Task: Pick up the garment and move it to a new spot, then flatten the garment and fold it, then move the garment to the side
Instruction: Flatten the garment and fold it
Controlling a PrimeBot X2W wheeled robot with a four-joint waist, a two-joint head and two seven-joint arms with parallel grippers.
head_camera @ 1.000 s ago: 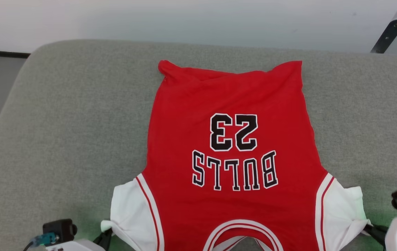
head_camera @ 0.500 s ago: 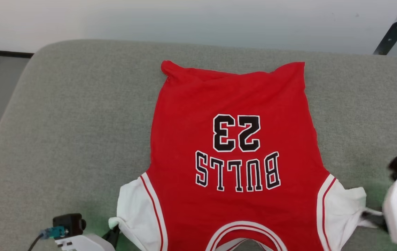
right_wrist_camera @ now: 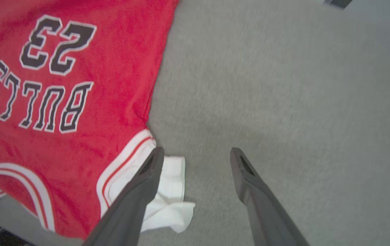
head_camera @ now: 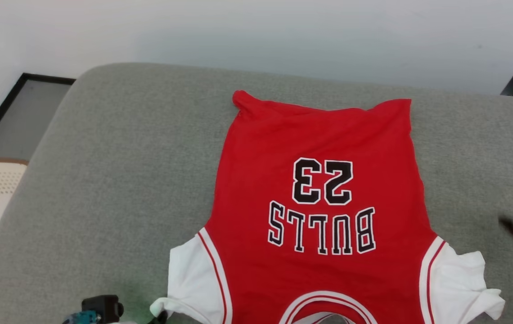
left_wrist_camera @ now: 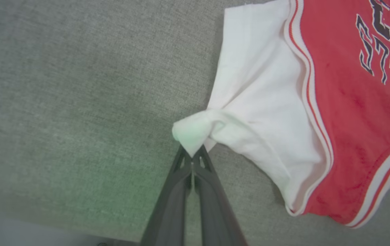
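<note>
Head view: the garment (head_camera: 324, 202) lies spread on the grey cushion (head_camera: 103, 180), right of centre. Its long axis runs near to far, with the collar at the near edge and the hem toward the far wall (head_camera: 256, 31). The "BULLS 23" print reads upside down.

Left wrist view: the left gripper (left_wrist_camera: 192, 157) is clenched on the bunched tip of the white left sleeve, a pinch the head view barely catches.

Right wrist view: the right gripper (right_wrist_camera: 196, 153) stands released, fingers wide apart over bare cushion with nothing between them. One finger crosses in front of the crumpled right sleeve; whether it touches cannot be told.
</note>
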